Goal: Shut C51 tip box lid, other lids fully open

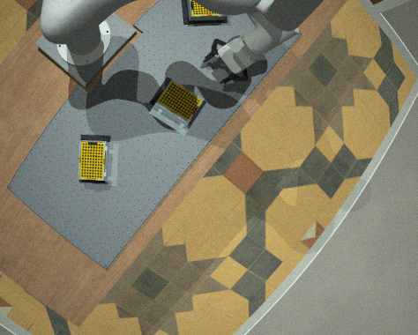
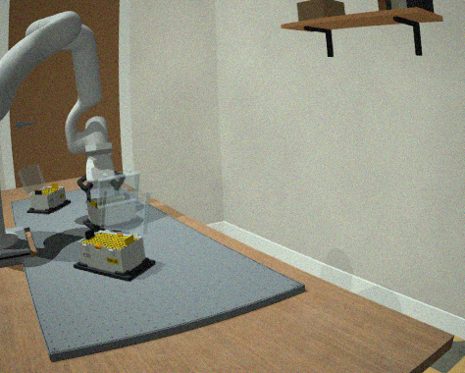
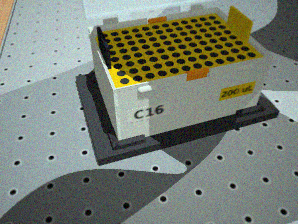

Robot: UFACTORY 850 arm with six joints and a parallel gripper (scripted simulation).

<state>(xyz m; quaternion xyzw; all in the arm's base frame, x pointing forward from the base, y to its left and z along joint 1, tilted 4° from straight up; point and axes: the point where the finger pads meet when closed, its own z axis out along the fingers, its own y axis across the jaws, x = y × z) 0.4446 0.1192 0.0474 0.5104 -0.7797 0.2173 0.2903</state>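
Note:
The wrist view shows a white tip box [image 3: 175, 85] with a yellow rack of black holes. The sticker on its wall reads C16 [image 3: 148, 111]. Its clear lid [image 3: 145, 10] stands open behind it, and the box sits flat on a dark holder plate [image 3: 125, 145]. This seems to be the middle box [image 1: 178, 103], which also shows in the side view [image 2: 110, 210]. My gripper [image 1: 217, 65] is open and empty, a little way off from this box, and shows in the side view [image 2: 101, 184] above it. My fingers do not show in the wrist view.
A second box [image 1: 93, 160] with an open clear lid sits on the grey mat, nearest in the side view [image 2: 112, 251]; its sticker is unreadable. A third box [image 1: 203, 9] sits partly under my arm and shows far back [image 2: 47, 196]. My base [image 1: 84, 40] stands at the mat's edge.

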